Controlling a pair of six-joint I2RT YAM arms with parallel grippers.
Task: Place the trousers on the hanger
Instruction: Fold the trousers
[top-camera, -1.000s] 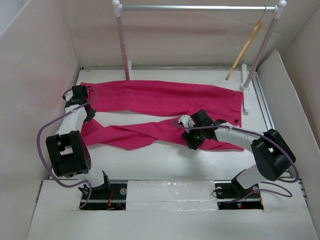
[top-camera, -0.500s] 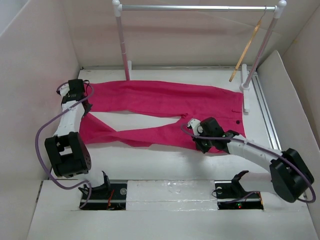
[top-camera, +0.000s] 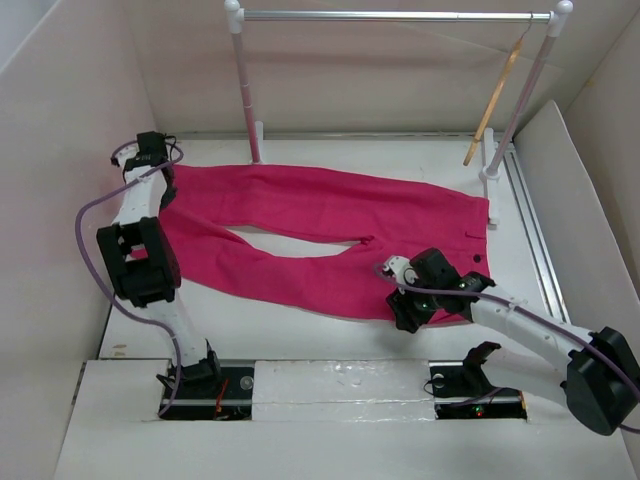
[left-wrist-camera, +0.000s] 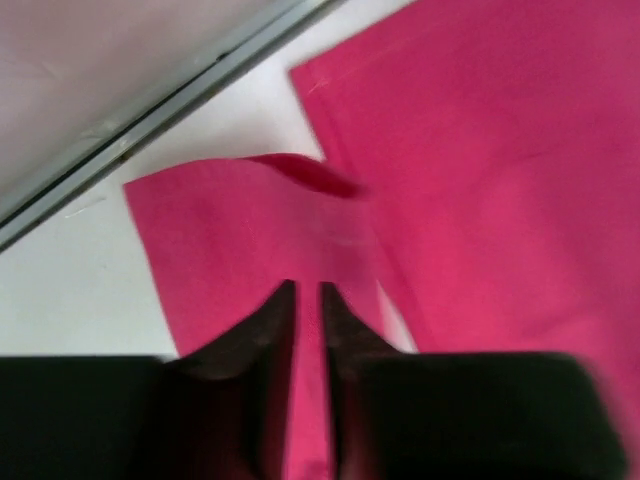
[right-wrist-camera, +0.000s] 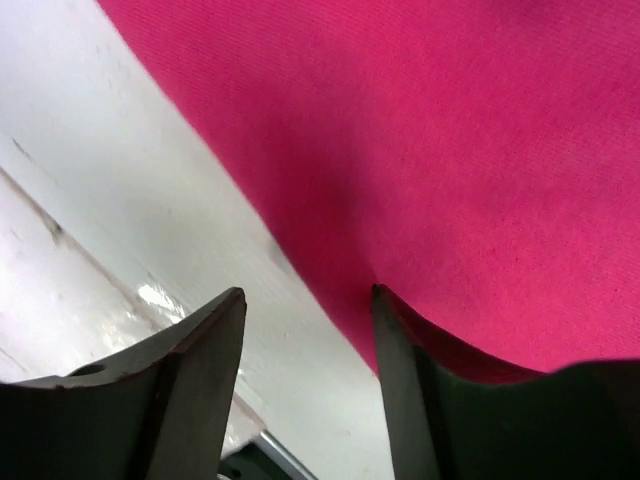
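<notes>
The magenta-pink trousers (top-camera: 330, 215) lie spread flat on the white table, waist at the right and both legs running left. My left gripper (top-camera: 150, 160) is at the far left back corner, slightly open above the hem end of a leg (left-wrist-camera: 230, 240), with no cloth pinched between its fingers (left-wrist-camera: 307, 290). My right gripper (top-camera: 403, 305) is open at the trousers' near edge by the waist. In the right wrist view (right-wrist-camera: 307, 295) the cloth's edge (right-wrist-camera: 480, 120) touches its right finger. The tan wooden hanger (top-camera: 495, 100) hangs from the rail at the back right, away from both grippers.
A rack with white posts (top-camera: 245, 90) and a grey rail (top-camera: 395, 16) stands along the back. White walls close in the left, back and right sides. A metal track (top-camera: 530, 220) runs along the table's right side. The arm bases sit at the near edge.
My left gripper has pulled the leg end back and left, untwisting the legs so they lie flat. My right gripper has moved right and nearer, off the leg to the trousers' near edge.
</notes>
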